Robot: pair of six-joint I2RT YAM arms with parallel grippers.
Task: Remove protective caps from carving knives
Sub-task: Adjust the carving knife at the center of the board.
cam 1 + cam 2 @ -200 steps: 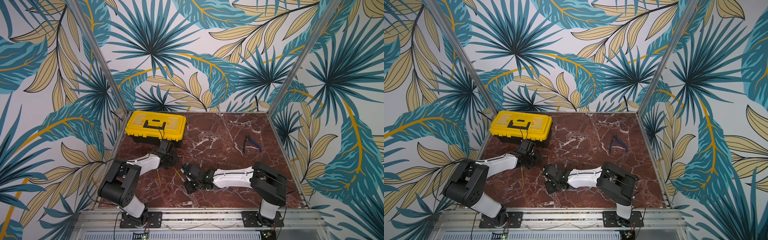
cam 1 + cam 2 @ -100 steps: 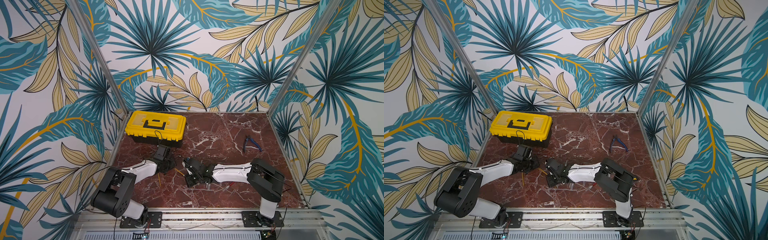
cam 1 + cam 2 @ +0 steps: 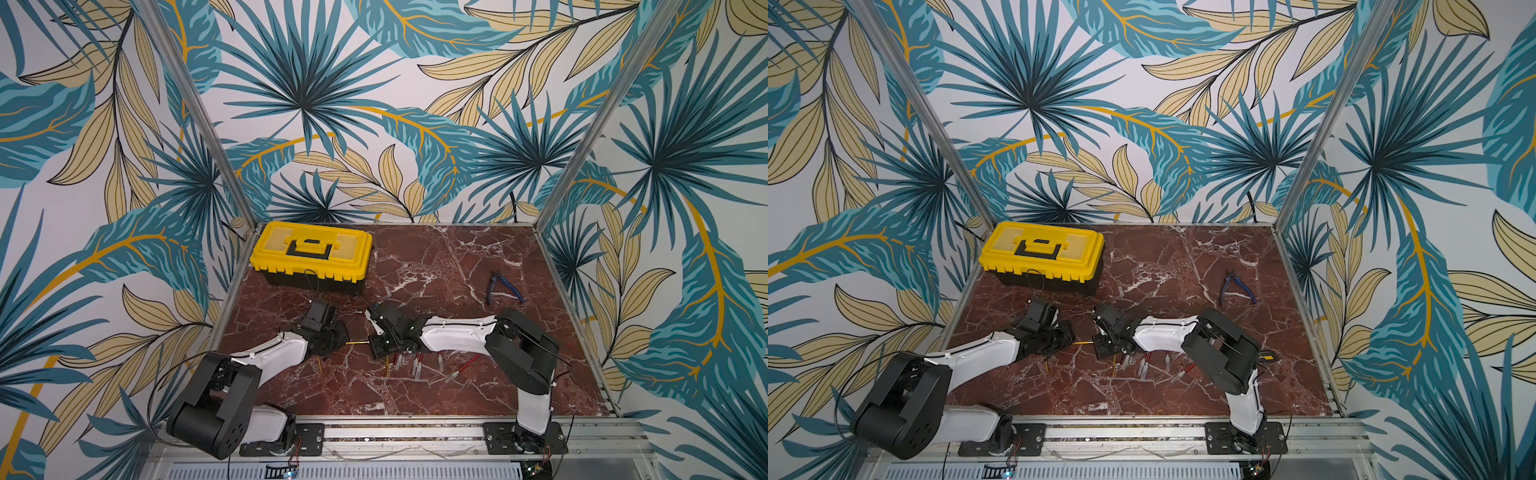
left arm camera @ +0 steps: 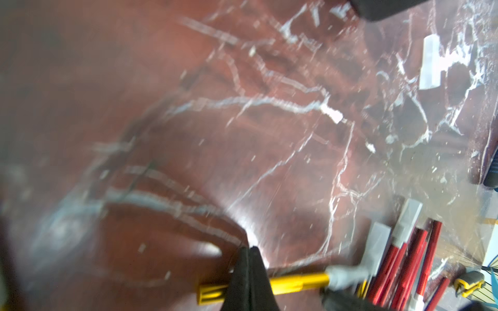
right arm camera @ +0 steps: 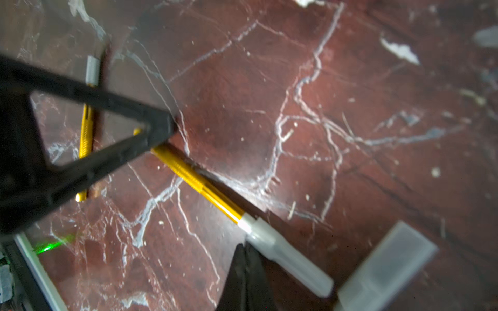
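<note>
Left jaws on ribbed yellow knife [image 4: 296, 281]

Left gripper [image 3: 343, 340] has pulled away from the toolbox [image 3: 311, 253] toward the front edge, and its arm now stretches lower. Right gripper [image 3: 372, 344] has shifted back and now sits level with it. Yellow knife [image 3: 358, 342] now bridges the gap between them. Left fingers [image 4: 246, 277] are clamped across its handle, with the cap [image 4: 347, 274] end at the right gripper.
</note>
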